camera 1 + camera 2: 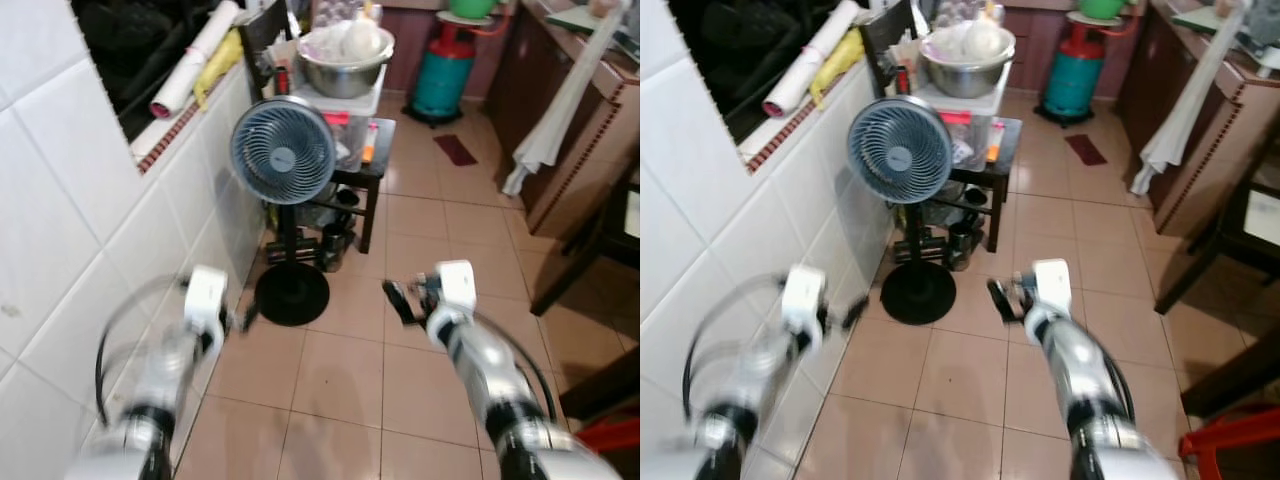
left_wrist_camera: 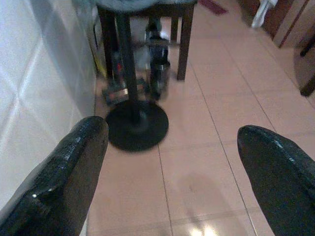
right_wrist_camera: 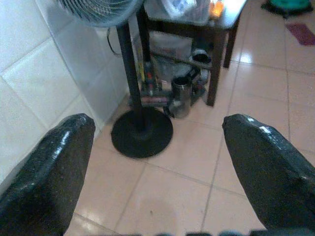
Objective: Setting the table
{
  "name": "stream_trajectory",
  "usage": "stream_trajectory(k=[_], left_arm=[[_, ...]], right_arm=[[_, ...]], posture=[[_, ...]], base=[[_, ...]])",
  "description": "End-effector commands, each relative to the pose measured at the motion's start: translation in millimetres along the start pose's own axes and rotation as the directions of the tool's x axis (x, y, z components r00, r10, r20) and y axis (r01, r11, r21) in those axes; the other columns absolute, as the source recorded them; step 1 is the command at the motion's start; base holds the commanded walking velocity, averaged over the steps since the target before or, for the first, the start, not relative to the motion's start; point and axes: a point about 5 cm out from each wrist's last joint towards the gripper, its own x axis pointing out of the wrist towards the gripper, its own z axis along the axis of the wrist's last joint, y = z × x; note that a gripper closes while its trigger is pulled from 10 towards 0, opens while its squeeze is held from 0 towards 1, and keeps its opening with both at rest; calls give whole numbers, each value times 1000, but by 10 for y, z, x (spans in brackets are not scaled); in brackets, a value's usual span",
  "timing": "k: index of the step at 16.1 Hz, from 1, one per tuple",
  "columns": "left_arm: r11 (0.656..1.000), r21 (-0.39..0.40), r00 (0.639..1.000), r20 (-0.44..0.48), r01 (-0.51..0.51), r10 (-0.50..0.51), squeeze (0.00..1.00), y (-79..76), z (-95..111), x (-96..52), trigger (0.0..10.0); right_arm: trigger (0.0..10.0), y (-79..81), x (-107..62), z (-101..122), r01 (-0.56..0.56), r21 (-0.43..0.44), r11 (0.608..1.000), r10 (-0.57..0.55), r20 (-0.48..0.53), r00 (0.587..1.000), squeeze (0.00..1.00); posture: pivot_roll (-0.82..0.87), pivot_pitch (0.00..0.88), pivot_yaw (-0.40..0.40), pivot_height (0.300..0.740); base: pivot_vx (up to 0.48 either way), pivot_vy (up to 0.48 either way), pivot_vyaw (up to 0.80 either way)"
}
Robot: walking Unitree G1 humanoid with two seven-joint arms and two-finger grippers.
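Two grippers up in front of the robot, both empty. Left gripper (image 2: pixel 170 162) near the white tiled wall (image 1: pixel 60 220) on the left, fingers (image 2: pixel 74 167) spread wide apart, nothing between them. Right gripper (image 3: pixel 157 167) toward centre, fingers (image 3: pixel 266 167) also spread wide, holding nothing. Both arms blurred in the head views.

Ahead on the tiled floor (image 1: pixel 340 370): grey standing fan (image 1: pixel 283 152) on a black pole with round black base (image 1: pixel 291 293), just beside the wall. Behind the fan, a small dark table (image 1: pixel 372 165) loaded with clutter; a steel bowl (image 1: pixel 345 62) with something white inside sits on a white box on top. Under the table, a metal cup (image 3: pixel 181 95) and other small items, too blurred to name. Far back, a teal gas cylinder (image 1: pixel 442 78) with red top. Right side: wooden cabinet (image 1: pixel 570 140) with a white cloth (image 1: pixel 555 115) hanging down its front. Ledge above the wall on the left holds a rolled white sheet (image 1: pixel 195 58) and something yellow (image 1: pixel 218 66).

Table things for setting: only candidate is the bowl, far ahead, well apart from both grippers.
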Motion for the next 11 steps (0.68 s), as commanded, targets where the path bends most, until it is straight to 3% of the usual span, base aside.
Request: stream_trajectory(k=[1, 2, 3, 4, 6, 8, 11], left_arm=[[1000, 1, 999, 54, 4, -4, 0, -12, 29, -28, 10000], [999, -36, 997, 73, -31, 34, 0, -47, -127, -175, 10000], [992, -83, 992, 85, -91, 98, 0, -48, -227, -309, 10000], [991, -92, 990, 88, -102, 110, 0, -53, -245, -337, 10000], [973, -131, 974, 101, -191, 205, 0, 23, -322, -532, 10000], [986, -100, 986, 83, -136, 144, 0, -83, -411, -649, 10000], [998, -54, 997, 70, -18, 22, 0, -201, -399, -685, 10000]], right_arm=[[10000, -27, -52, 24, 14, -3, 1000, -14, 37, 999, 0], [10000, -49, -234, -79, 34, -19, 999, -33, 77, 997, 0], [10000, -90, -406, -187, 93, 28, 995, -95, 95, 991, 0], [10000, -102, -448, -209, 105, 33, 994, -108, 98, 989, 0], [10000, -110, -671, -270, 184, 97, 978, -195, 117, 974, 0], [10000, -56, -797, -282, 171, 85, 982, -181, 122, 976, 0], [10000, -30, -925, -251, 114, 57, 992, -119, 93, 988, 0]], posture=[[9, 0, -25, 740], [10, 0, -23, 740], [14, 0, -23, 740], [13, 0, -25, 740], [15, 0, -25, 740], [-1, 0, -15, 740], [-34, 0, -6, 740]], base=[[0, 0, 0], [0, 0, 0], [0, 0, 0], [0, 0, 0], [0, 0, 0], [0, 0, 0], [0, 0, 0]])
